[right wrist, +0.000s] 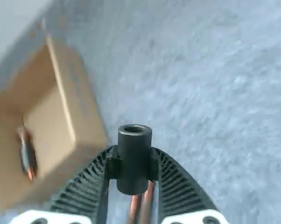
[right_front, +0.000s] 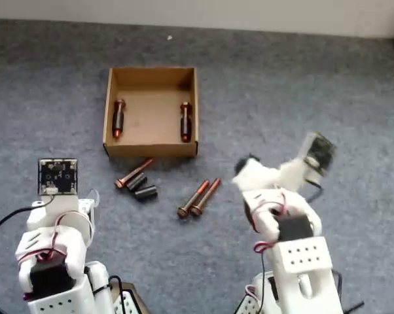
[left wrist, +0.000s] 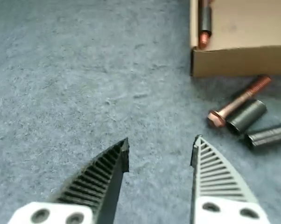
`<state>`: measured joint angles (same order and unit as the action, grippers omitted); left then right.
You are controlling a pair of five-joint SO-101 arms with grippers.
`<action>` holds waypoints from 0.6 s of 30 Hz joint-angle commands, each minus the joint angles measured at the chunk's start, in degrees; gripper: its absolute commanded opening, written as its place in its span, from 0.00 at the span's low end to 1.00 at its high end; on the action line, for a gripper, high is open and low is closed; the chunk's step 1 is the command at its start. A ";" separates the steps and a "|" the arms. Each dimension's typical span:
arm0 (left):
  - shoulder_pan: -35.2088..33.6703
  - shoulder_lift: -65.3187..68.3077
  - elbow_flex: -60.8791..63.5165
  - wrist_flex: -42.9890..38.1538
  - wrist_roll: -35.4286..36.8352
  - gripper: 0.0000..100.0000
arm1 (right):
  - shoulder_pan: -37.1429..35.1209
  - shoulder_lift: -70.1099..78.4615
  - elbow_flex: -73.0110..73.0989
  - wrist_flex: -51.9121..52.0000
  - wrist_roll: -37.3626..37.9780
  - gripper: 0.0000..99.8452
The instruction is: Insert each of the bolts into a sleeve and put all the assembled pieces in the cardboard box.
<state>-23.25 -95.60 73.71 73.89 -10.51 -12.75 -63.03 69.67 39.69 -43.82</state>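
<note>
High view: a cardboard box (right_front: 151,149) stands open on the grey carpet (right_front: 302,85), with both arms at the near edge.
Box contents: two assembled pieces, each a dark sleeve on a copper bolt. The first piece (right_front: 118,118) lies along the left wall and the second piece (right_front: 186,122) along the right wall.
Group by the box front: a single bolt (right_front: 135,173) lies aslant, its threaded end near the box wall. The upper empty sleeve (right_front: 137,181) lies just beside the bolt's shank, and the lower empty sleeve (right_front: 146,193) is close below it.
Bolt pair: two loose bolts, one (right_front: 194,198) and the other (right_front: 205,197), lie side by side on the carpet between that group and the right arm.
Left gripper (left wrist: 160,142): its fingers are apart with nothing between them. It is above bare carpet, near the box's front corner and the single bolt.
Right gripper (right wrist: 134,151): its fingers are clamped on a held sleeve (right wrist: 134,135), whose open bore faces the wrist camera. It is above bare carpet to the right of the bolt pair, which shows in the gap under the sleeve, and the box lies beyond.
</note>
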 commanded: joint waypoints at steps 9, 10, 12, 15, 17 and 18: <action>16.75 41.63 -33.98 11.08 4.31 0.23 | 13.58 -17.89 16.75 -20.97 -6.07 0.00; 19.12 44.26 -35.12 11.08 5.10 0.24 | 14.20 -19.03 17.36 -21.23 -6.86 0.00; 24.57 48.84 -36.88 11.08 5.63 0.24 | 14.81 -20.79 18.07 -21.23 -6.95 0.00; 31.52 55.08 -38.90 10.73 8.70 0.24 | 14.81 -22.46 19.12 -21.23 -6.86 0.00; 33.80 58.68 -39.96 8.53 10.73 0.25 | 14.73 -22.90 19.47 -21.23 -6.86 0.00; 33.80 60.35 -40.40 7.56 11.25 0.27 | 14.73 -22.90 19.47 -21.23 -6.86 0.00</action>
<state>6.55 -41.27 37.23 84.26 -2.42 1.49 -84.31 89.98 20.00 -50.07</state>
